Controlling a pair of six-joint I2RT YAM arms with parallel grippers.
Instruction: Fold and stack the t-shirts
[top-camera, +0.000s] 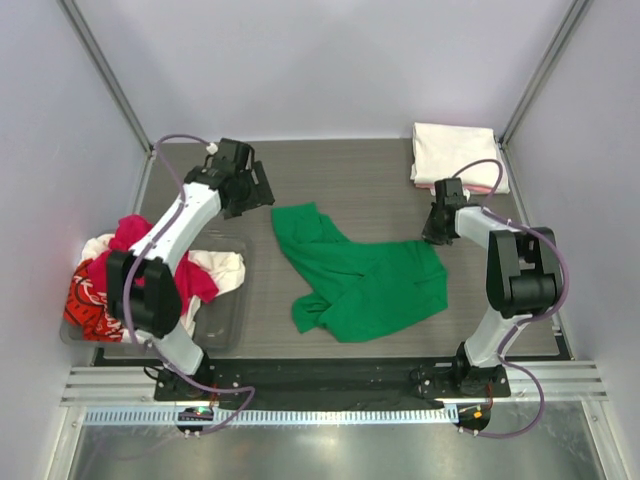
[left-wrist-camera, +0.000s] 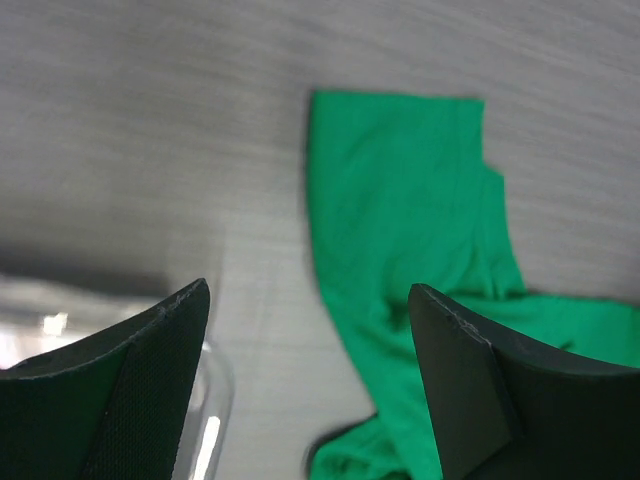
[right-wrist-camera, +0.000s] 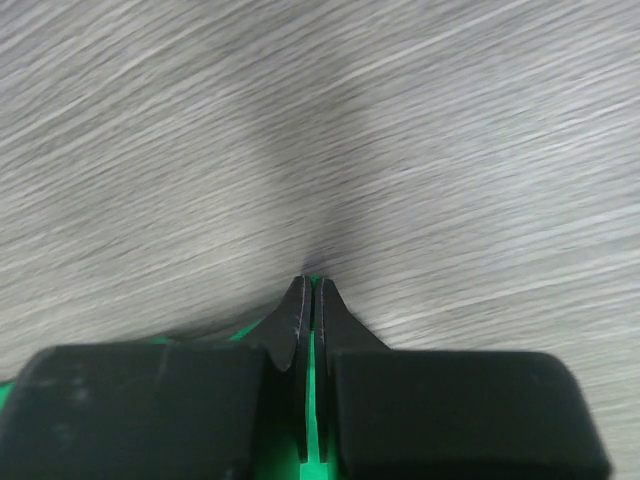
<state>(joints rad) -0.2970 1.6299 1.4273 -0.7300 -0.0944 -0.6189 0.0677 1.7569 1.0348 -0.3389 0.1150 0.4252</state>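
Right hand (right-wrist-camera: 310, 288), pressed together, seems to nip the edge of the green t-shirt (top-camera: 365, 280), crumpled on the worktop (top-camera: 350, 180); my left hand (left-wrist-camera: 308, 290) hangs spread beside its far corner. Flattening is the step, I judge; next, a left grasp and outward pull.

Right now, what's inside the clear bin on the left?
Crumpled heap: magenta-red shirt, white shirt, red printed shirt, spilling over the clear bin's rim. The left arm covers part; anything beneath the heap is hidden.

Grey table (top-camera: 340, 170) bears green tee (top-camera: 365, 275), folded cream tees (top-camera: 452, 150), apparently a clear bin (top-camera: 225, 320).
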